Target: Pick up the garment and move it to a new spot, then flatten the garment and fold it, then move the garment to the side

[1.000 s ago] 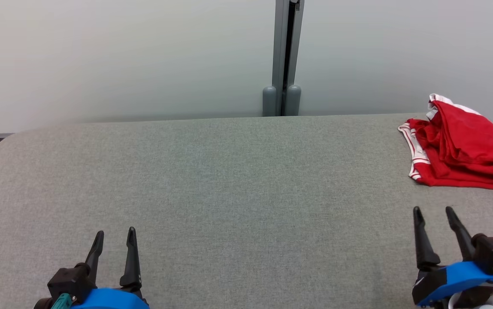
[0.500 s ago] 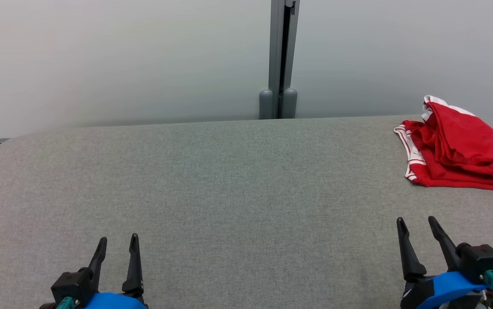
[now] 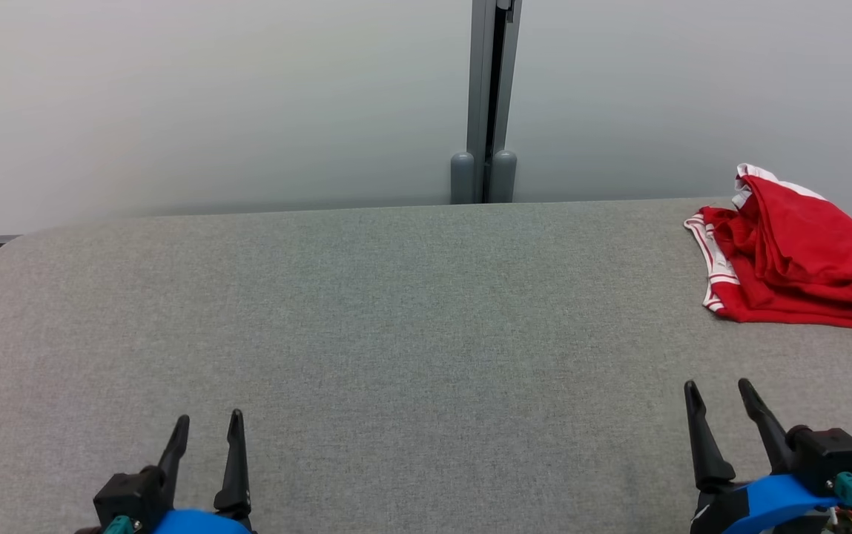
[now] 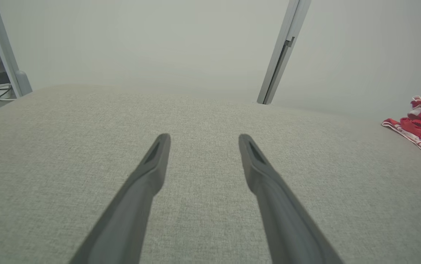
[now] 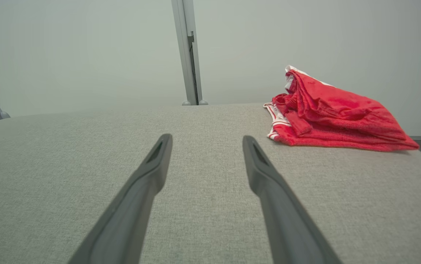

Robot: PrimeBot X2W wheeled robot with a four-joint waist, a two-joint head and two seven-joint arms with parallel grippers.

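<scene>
Garment (image 3: pixel 804 259) lies loosely layered at the table's (image 3: pixel 396 334) far right corner: awaiting pickup, or roughly folded and set aside. My left pincer (image 3: pixel 210 415) and right pincer (image 3: pixel 716 383) stand wide, empty.

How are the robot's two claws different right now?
The right gripper sits near the red garment; the left gripper is far across the table from it. The right gripper's fingers lean left in the head view; the left gripper's stand straighter. Both are open and empty.
</scene>
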